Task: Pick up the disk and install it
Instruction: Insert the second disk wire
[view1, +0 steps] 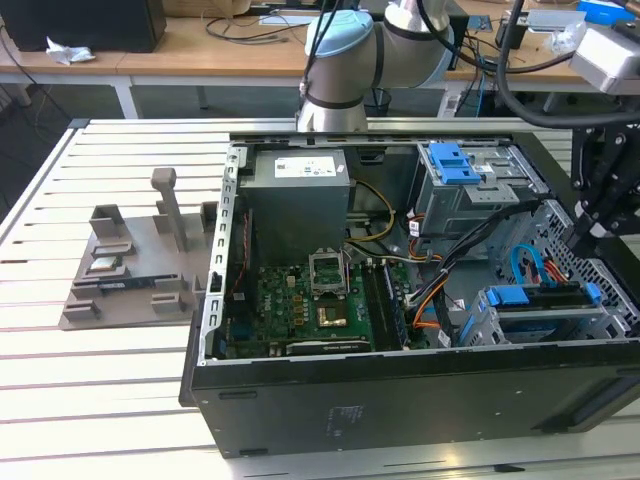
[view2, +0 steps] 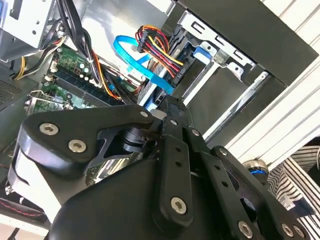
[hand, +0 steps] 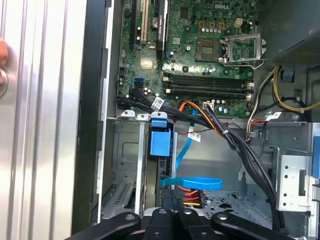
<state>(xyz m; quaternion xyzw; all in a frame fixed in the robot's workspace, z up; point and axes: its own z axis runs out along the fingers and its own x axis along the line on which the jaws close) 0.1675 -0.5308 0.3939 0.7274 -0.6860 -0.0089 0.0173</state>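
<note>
The disk (view1: 542, 306) sits on edge in the metal drive cage (view1: 520, 325) at a front corner of the open computer case (view1: 400, 400), its blue bracket (hand: 160, 143) uppermost. The tool (view1: 582, 238) hangs just above that corner of the case, right over the disk; it is shut. A blue cable (hand: 192, 182) loops beside the disk. Deeper in the case lies the green motherboard (view1: 310, 310). The case rests on the slatted bench (view1: 120, 400).

The disk (view1: 548, 306) sits in the open computer case (view1: 400, 385) — gripper (view1: 592, 232) just above it.
</note>
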